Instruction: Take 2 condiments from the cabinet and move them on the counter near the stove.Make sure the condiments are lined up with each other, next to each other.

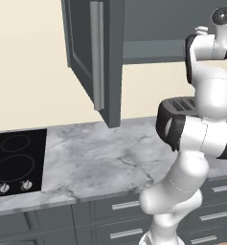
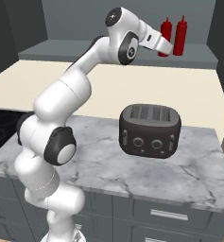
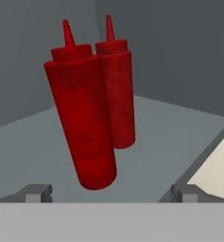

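- Squeeze bottles (image 3: 85,118): red all over, nozzles too.
- Cabinet (image 1: 98,52): dark grey, silver bar handle.
- Counter (image 1: 110,160): white-grey veined marble.
- Cooktop (image 1: 14,160): black, faint ring burners.
- Toaster (image 2: 150,130): black.

Two red squeeze bottles (image 3: 80,123) (image 3: 117,90) on the cabinet shelf (image 3: 179,137), one toaster (image 2: 150,130) below it, one cooktop (image 1: 17,160).

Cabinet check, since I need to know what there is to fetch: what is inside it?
Two red bottles stand upright side by side on the cabinet's grey shelf. In the right base view the arm covers part of one bottle.
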Controlling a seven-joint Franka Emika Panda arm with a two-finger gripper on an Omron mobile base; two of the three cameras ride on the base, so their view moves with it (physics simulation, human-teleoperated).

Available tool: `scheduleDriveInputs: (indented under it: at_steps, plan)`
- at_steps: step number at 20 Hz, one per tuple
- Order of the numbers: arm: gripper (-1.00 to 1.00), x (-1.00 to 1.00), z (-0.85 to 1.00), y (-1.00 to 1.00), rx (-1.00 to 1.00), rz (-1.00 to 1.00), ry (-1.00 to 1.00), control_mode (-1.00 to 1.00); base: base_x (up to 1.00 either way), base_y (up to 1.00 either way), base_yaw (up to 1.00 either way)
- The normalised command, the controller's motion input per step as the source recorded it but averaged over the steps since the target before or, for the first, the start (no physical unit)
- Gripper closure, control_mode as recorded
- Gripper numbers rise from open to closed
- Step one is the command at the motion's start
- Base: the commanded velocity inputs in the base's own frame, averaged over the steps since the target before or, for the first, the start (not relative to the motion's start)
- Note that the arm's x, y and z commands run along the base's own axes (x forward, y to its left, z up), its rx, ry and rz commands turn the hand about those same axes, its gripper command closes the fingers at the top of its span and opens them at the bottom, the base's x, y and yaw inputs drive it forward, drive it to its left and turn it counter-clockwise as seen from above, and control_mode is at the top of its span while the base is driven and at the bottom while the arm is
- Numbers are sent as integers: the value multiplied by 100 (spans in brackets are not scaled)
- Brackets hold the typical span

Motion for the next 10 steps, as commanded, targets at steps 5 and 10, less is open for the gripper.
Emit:
scheduleDriveInputs:
  at_steps: [5,10]
  plan:
    - [-100,14,0,-4,0,0,2,-100,0,0,0]
    - [-100,15,0,-6,0,0,0,-100,0,0,0]
